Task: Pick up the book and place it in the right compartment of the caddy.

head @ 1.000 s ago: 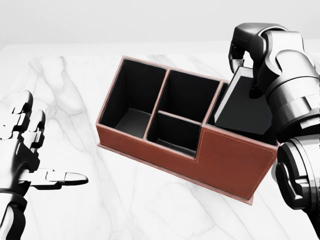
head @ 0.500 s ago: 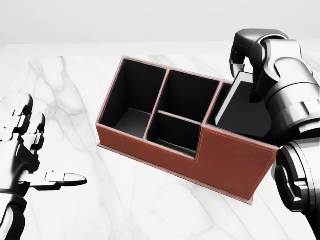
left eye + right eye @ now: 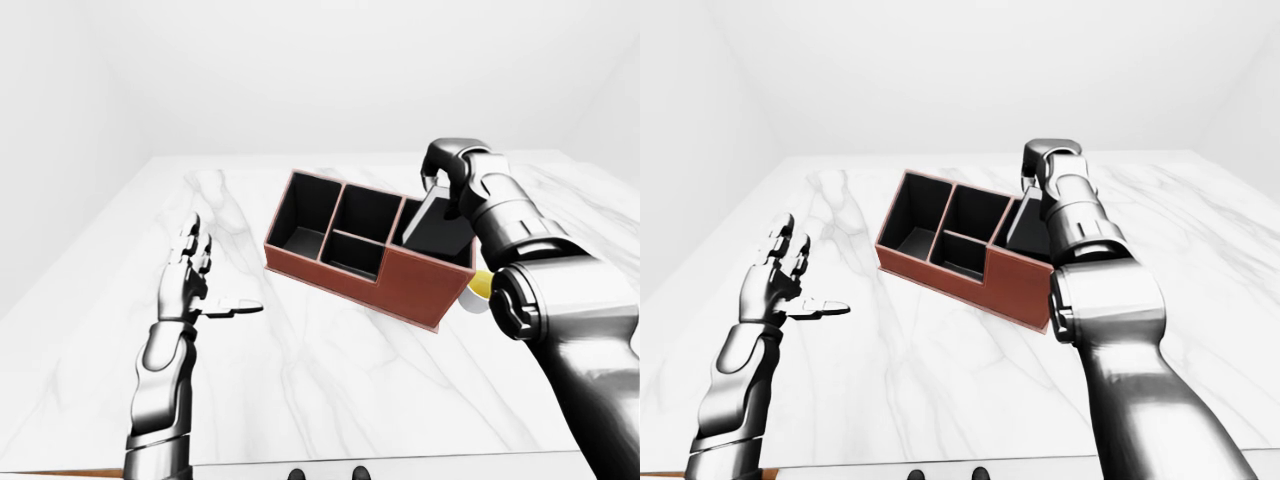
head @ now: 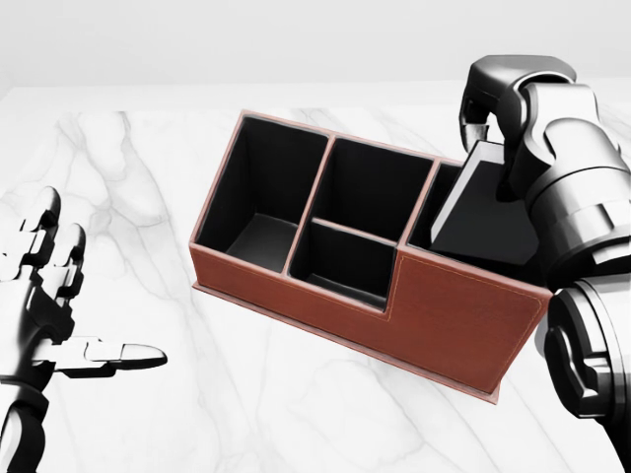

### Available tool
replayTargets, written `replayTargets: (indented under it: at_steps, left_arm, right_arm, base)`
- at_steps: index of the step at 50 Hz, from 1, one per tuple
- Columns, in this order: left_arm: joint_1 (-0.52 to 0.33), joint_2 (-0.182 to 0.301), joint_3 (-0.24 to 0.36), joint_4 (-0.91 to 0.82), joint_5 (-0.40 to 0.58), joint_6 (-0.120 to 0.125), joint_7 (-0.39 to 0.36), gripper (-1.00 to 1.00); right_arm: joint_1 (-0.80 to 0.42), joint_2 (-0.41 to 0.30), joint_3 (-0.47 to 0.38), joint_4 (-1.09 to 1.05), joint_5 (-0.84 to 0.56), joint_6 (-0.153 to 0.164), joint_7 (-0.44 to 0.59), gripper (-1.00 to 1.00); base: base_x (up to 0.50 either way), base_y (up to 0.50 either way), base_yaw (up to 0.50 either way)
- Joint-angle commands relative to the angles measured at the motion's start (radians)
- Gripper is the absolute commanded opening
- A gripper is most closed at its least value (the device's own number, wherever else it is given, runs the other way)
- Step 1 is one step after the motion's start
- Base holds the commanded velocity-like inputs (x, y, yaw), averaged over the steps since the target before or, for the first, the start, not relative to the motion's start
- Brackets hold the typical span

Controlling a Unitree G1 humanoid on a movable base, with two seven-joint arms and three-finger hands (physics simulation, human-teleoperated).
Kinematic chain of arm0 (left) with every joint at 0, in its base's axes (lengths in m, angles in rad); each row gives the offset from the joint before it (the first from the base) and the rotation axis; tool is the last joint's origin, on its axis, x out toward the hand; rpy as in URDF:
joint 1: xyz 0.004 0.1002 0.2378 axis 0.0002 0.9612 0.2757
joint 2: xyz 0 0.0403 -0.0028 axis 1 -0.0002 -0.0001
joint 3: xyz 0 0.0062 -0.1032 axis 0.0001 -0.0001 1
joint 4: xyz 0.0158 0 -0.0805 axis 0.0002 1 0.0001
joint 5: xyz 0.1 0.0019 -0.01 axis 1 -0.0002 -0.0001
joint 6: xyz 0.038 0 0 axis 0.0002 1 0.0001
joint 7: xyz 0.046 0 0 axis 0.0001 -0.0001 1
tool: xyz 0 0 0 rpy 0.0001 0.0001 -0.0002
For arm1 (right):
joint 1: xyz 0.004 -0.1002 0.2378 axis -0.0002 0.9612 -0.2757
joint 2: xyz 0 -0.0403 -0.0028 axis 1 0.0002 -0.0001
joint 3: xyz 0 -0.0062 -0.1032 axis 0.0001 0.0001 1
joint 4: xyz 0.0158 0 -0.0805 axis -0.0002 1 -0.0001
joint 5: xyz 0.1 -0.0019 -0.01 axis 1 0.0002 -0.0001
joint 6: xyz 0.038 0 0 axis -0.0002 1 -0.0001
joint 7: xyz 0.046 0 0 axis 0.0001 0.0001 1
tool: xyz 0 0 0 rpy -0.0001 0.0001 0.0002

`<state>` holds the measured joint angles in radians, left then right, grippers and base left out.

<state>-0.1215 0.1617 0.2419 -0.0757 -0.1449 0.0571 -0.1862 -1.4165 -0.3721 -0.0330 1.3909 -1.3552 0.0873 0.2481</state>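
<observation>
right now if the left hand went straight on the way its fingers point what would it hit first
Probably nothing. The left hand is open, its fingers pointing toward the head view's top over bare table, with the caddy off to their right. Depth is unclear.

I counted one book (image 4: 485, 219); one caddy (image 4: 434, 315) with four compartments; one marble surface (image 4: 148, 187); one yellow object (image 3: 481, 285); my two robot hands.

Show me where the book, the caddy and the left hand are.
book (image 4: 488, 222), head view, on its dark cover.
caddy (image 4: 463, 320), head view, on its brown outer wall.
left hand (image 4: 39, 296), head view, on the palm, fingers spread.
</observation>
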Motion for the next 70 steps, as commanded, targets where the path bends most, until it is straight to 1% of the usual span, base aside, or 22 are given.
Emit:
replayTargets:
  at_steps: [1,4,10,14,19,29,33,34,38,52,59,63,70]
  left_arm:
    - [-0.006,0.009,0.011,0.006,-0.004,-0.002,-0.003,1.00]
    - [-0.007,0.009,0.010,0.008,-0.004,-0.003,-0.003,1.00]
    - [-0.002,0.007,0.010,0.027,-0.005,-0.021,-0.006,1.00]
    - [0.002,0.008,0.013,0.022,-0.009,-0.017,-0.005,1.00]
    - [0.016,0.007,0.019,0.019,-0.013,-0.023,-0.007,1.00]
    - [0.040,0.002,0.026,-0.011,-0.017,-0.012,-0.011,1.00]
    - [0.058,-0.005,0.025,-0.051,-0.020,0.004,-0.015,1.00]
    - [0.061,-0.007,0.024,-0.065,-0.021,0.013,-0.016,1.00]
    - [0.065,-0.011,0.025,-0.084,-0.021,0.023,-0.019,1.00]
    - [0.066,-0.014,0.032,-0.086,-0.021,0.025,-0.025,1.00]
    - [0.056,-0.010,0.035,-0.070,-0.020,0.019,-0.025,1.00]
    - [0.049,-0.007,0.034,-0.072,-0.024,0.025,-0.022,1.00]
    - [0.044,-0.006,0.034,-0.048,-0.027,0.011,-0.023,1.00]
  right_arm:
    - [-0.001,-0.013,0.006,-0.008,-0.042,0.000,-0.057,-1.00]
    - [0.003,-0.012,0.001,-0.007,-0.043,0.000,-0.062,-1.00]
    - [0.014,-0.010,-0.003,-0.005,-0.052,0.000,-0.090,-1.00]
    - [0.021,-0.005,-0.010,-0.004,-0.050,0.000,-0.100,-1.00]
    - [0.033,0.003,-0.014,-0.002,-0.053,0.000,-0.111,-1.00]
    - [0.056,0.015,-0.026,0.000,-0.048,0.000,-0.116,-1.00]
    - [0.063,0.018,-0.027,0.001,-0.046,0.000,-0.117,-1.00]
    - [0.065,0.017,-0.027,0.001,-0.046,0.000,-0.118,-1.00]
    - [0.071,0.017,-0.029,0.001,-0.045,0.000,-0.120,-1.00]
    - [0.087,0.030,-0.031,0.003,-0.050,0.000,-0.125,-1.00]
    - [0.098,0.041,-0.027,0.005,-0.063,0.000,-0.118,-1.00]
    - [0.100,0.046,-0.029,0.006,-0.072,0.000,-0.114,-1.00]
    - [0.103,0.051,-0.033,0.006,-0.083,0.000,-0.114,-1.00]
  base:
    - [0.00,0.00,0.00]
    - [0.00,0.00,0.00]
    - [0.00,0.00,0.00]
    - [0.00,0.00,0.00]
    - [0.00,0.00,0.00]
    - [0.00,0.00,0.00]
    - [0.00,0.00,0.00]
    - [0.00,0.00,0.00]
    - [0.00,0.00,0.00]
    - [0.00,0.00,0.00]
    - [0.00,0.00,0.00]
    - [0.00,0.00,0.00]
    - [0.00,0.00,0.00]
